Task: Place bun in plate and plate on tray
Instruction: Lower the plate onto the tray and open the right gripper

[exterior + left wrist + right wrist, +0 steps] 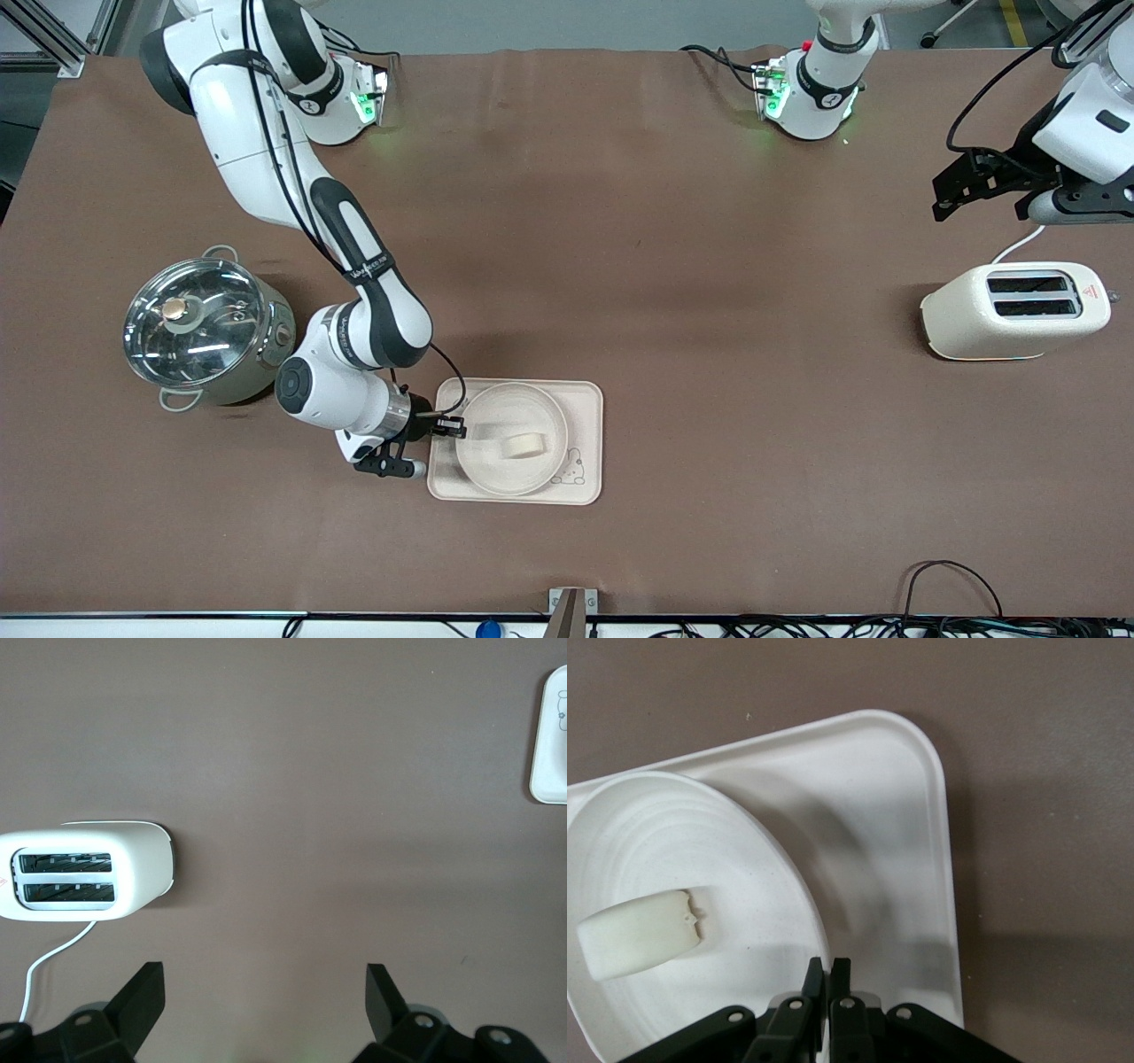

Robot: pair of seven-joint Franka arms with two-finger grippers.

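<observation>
The round cream plate (496, 465) lies over the rectangular tray (586, 416), covering most of it. The bun (523, 444) lies in the plate. My right gripper (452, 428) is shut on the plate's rim at the side toward the right arm's end of the table. In the right wrist view its fingers (828, 973) pinch the rim of the plate (656, 842), with the bun (638, 935) inside and the tray (895, 815) underneath; the plate casts a shadow on the tray. My left gripper (952, 188) is open and empty, waiting in the air near the toaster; it also shows in the left wrist view (266, 981).
A steel pot with a glass lid (199, 332) stands close beside the right arm. A cream toaster (1014, 310) with a white cord stands at the left arm's end of the table; it also shows in the left wrist view (84, 873), as does a corner of the tray (551, 735).
</observation>
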